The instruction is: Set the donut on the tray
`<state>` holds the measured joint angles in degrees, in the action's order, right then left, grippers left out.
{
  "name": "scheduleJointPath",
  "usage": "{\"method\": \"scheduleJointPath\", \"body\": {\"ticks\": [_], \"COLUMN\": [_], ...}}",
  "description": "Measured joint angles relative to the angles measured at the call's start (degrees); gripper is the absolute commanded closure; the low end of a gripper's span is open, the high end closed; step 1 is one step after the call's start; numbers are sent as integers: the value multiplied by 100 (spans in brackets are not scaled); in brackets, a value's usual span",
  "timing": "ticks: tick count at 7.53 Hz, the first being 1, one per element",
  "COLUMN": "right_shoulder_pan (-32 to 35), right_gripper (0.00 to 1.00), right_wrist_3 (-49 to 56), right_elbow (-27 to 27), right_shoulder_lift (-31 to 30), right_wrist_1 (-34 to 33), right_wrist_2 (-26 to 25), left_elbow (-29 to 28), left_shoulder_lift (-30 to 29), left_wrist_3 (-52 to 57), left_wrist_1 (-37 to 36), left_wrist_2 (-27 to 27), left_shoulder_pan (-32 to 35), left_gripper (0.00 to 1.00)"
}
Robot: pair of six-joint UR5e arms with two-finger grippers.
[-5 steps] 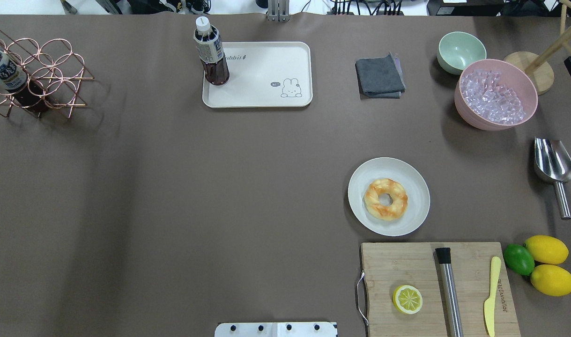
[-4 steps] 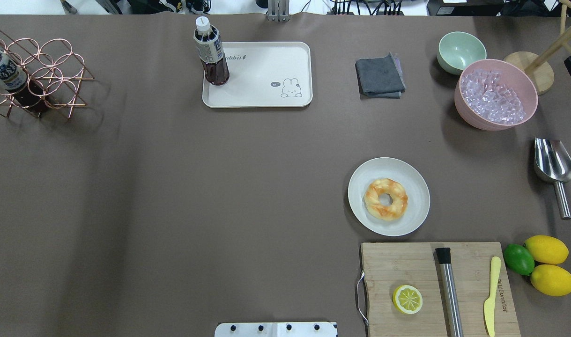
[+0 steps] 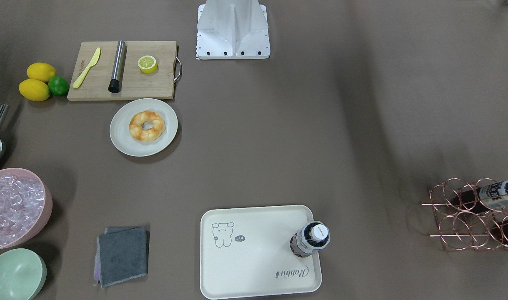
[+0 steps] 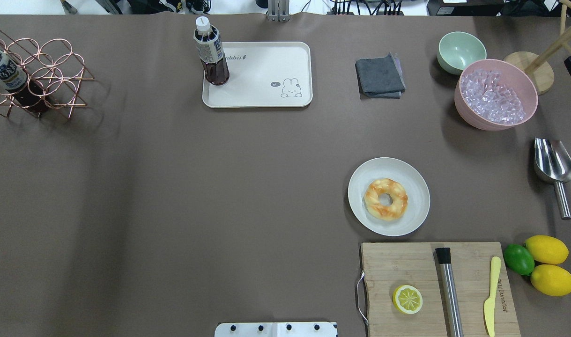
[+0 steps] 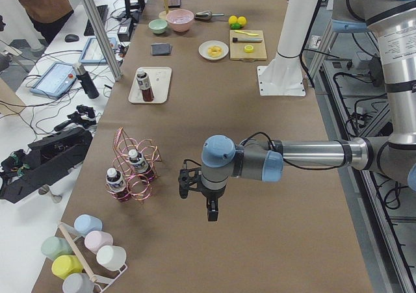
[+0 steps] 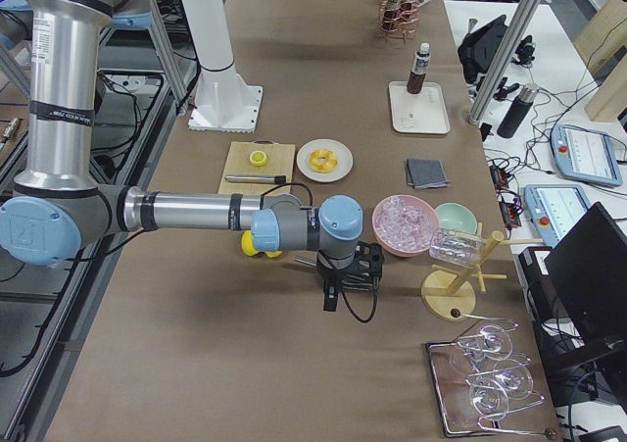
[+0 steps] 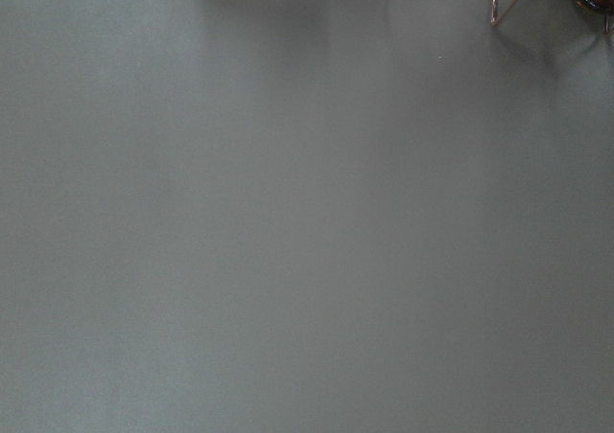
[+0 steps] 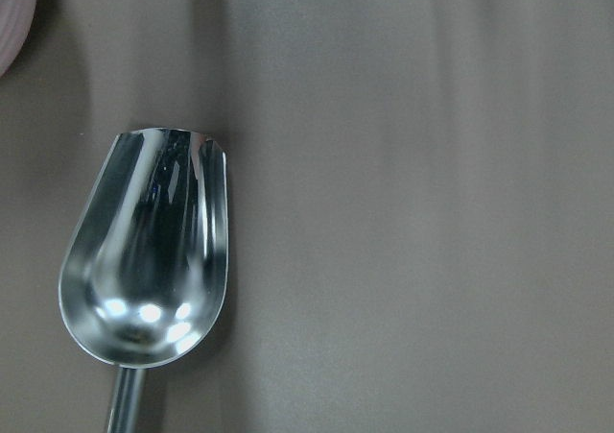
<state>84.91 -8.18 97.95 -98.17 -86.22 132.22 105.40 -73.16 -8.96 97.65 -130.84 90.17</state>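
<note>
Donut [image 4: 385, 199] lies on plate [image 4: 414, 213], bottle [image 4: 211, 56] on tray [image 4: 262, 79] — left tool [image 5: 212, 214], right tool [image 6: 330, 300]: cannot tell state.

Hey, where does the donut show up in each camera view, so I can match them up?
Front-facing: donut upper left.
Overhead: donut right of centre.
Left side: donut far away, top centre.
Right side: donut upper centre.
Wrist cameras: not in either.
Landmark: the round plate under it.
</note>
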Motion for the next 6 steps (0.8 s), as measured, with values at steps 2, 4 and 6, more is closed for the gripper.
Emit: {"method": "scheduleJointPath", "body": {"ticks": [2,4,6], "right_shoulder_pan": [-1,-1,-1], "right_gripper": [0,0,0], "right_wrist_3": [0,-8,-26], "right_elbow": [-4,-9,-11], "right_shoulder_lift": [0,-1,-7], "right_wrist_1": [0,-4,-8], "right_wrist_2": [17,37,54], "left_elbow": [-19,-20,-8], "left_shoulder_lift": [3,3,3], "left_wrist_3": [0,0,0], "left_wrist_1": [-1,-1,-1], "left_wrist_2": [5,6,6], "left_shoulder_pan": [0,0,3], "left_gripper": [2,2,2]}}
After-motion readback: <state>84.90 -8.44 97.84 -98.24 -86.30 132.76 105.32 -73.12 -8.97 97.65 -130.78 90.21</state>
